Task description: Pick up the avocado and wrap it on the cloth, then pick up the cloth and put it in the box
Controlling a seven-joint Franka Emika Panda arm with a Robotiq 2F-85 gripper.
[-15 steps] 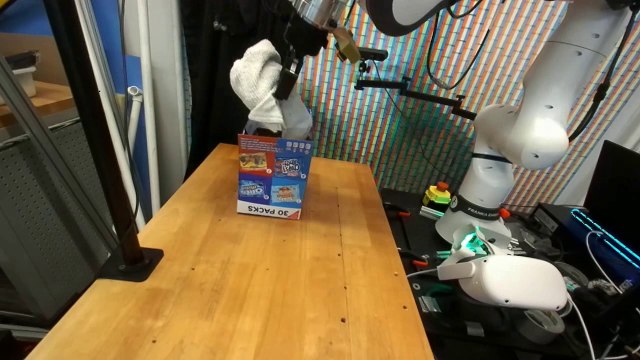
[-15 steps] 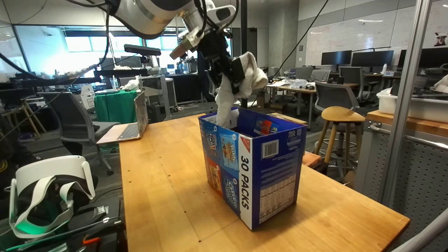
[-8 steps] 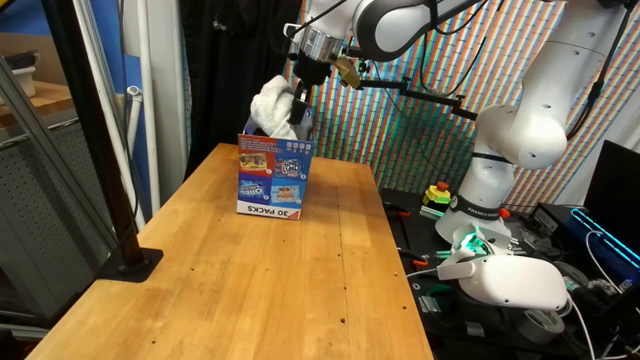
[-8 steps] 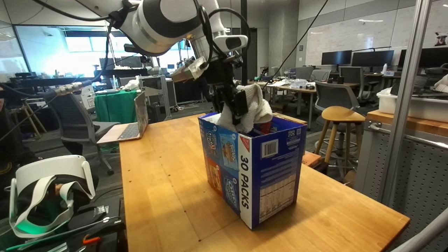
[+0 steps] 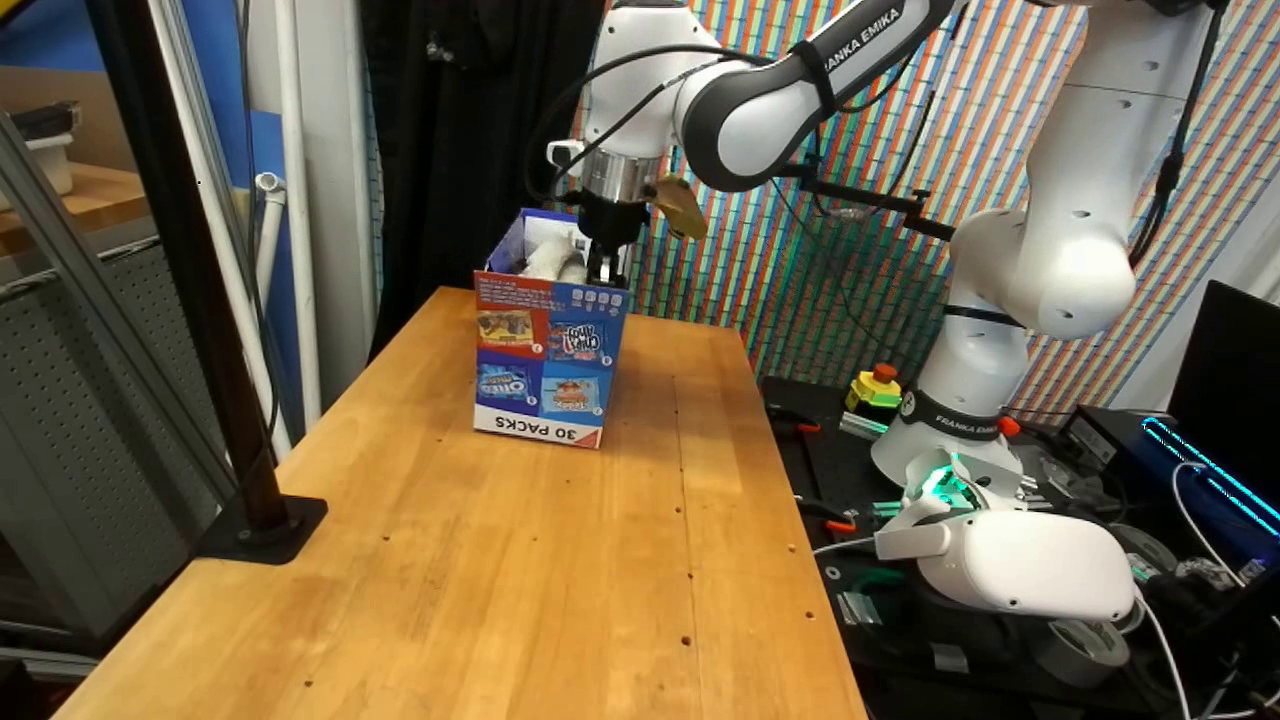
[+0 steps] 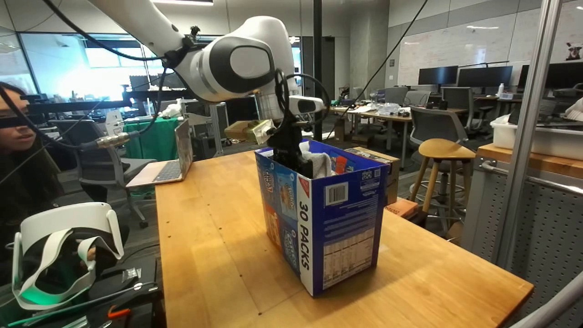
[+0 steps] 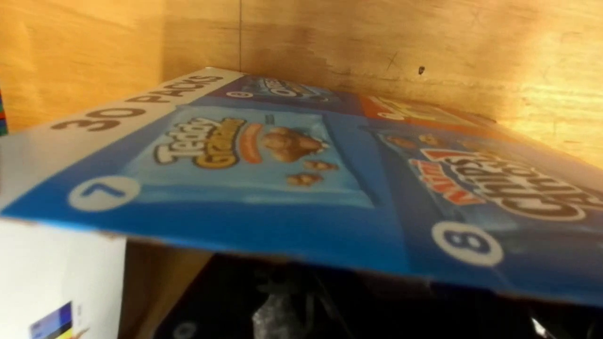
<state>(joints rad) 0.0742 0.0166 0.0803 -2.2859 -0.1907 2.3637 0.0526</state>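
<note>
The wooden table (image 5: pixel 600 580) spreads from the centre of an exterior view to its bottom border, its 2 long edges diverging as they come forward. The robot arm (image 5: pixel 755 110) reaches in from the right of that frame and bends down over the table's far end. The blue box (image 5: pixel 548 355), printed 30 PACKS, stands mouth up, well apart from both long edges in that view. In the wrist view its rim cuts across the lower half, the printed wall rising toward wood at the top. A laptop (image 6: pixel 165 171) shows at the table's edge, left of centre in an exterior view, wood lying between it and the box. The black gripper (image 6: pixel 298 164) points down into the mouth at that frame's centre; the near wall hides its fingertips, so I cannot tell if they are apart, together or clamped on something. The white cloth (image 6: pixel 322 165) is inside the box, bunched just right of the gripper, with something red between it and the right-hand rim.
</note>
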